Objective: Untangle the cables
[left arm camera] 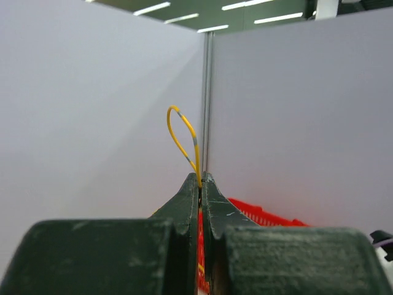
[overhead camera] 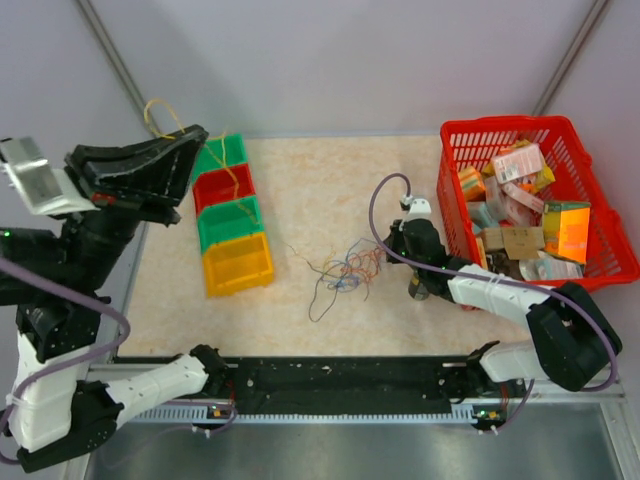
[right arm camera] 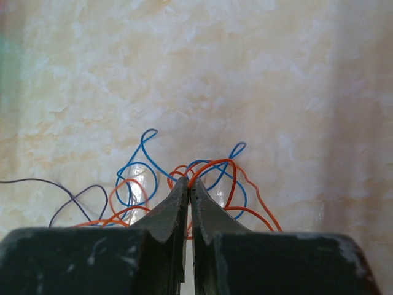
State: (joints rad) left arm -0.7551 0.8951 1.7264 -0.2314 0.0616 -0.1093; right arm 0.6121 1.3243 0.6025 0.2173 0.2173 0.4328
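table (overhead camera: 330,190): beige, marbled | on it: cables (overhead camera: 345,268), coloured bins (overhead camera: 230,222), red basket (overhead camera: 505,124)

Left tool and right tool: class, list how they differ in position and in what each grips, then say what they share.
Height: the left tool is raised clear of the table; the right tool is low above the table surface.
Load: the left tool pinches a yellow wire whose loop stands above its tips; the right tool pinches an orange wire within the tangle.
Shared: both are shut on a thin wire.
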